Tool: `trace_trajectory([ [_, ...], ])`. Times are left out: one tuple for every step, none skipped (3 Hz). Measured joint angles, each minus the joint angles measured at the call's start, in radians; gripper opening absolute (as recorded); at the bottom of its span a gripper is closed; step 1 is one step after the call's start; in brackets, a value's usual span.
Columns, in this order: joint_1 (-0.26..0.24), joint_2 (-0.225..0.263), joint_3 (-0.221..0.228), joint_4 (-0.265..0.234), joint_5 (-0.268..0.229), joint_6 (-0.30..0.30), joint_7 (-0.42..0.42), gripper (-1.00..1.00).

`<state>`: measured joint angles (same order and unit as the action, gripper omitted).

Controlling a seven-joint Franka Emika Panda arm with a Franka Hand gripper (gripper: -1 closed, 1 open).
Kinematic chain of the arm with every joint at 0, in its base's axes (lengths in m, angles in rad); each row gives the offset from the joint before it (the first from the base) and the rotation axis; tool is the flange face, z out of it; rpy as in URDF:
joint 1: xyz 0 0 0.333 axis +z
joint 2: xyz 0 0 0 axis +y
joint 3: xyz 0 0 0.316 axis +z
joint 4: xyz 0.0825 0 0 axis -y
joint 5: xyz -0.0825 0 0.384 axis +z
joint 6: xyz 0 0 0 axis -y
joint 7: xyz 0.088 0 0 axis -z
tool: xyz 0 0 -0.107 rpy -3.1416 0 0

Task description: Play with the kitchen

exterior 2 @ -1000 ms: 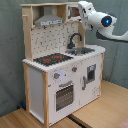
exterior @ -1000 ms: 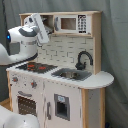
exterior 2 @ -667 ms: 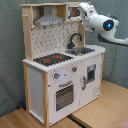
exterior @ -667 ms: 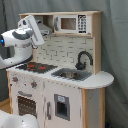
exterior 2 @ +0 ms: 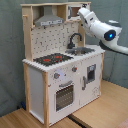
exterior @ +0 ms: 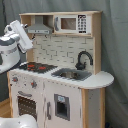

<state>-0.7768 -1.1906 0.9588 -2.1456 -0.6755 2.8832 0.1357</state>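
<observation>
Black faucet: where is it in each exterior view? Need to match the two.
First exterior view: faucet right of centre, behind the sink.
Second exterior view: faucet centre-right, below the arm.
Shared landmark: red-ringed hob.

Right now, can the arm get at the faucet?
Probably yes. The gripper hangs up by the hood shelf, well left of the faucet, with open space over the sink and nothing between them.

A grey curtain (exterior: 114, 55) is hanging behind everything in both exterior views, its folds running top to bottom. In the second exterior view a light wooden tabletop (exterior 2: 107, 107) is lying underneath, with a dark seam crossing its surface.
</observation>
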Motion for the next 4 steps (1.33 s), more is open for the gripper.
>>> trace_trajectory([
  [0.013, -0.088, 0.051, -0.009, 0.000, -0.036, -0.013, 1.00],
  [0.024, -0.177, 0.104, -0.029, 0.000, -0.050, -0.023, 1.00],
  [0.053, -0.262, 0.162, -0.081, 0.000, -0.060, -0.024, 1.00],
  [0.109, -0.314, 0.224, -0.146, 0.001, -0.078, -0.020, 1.00],
])
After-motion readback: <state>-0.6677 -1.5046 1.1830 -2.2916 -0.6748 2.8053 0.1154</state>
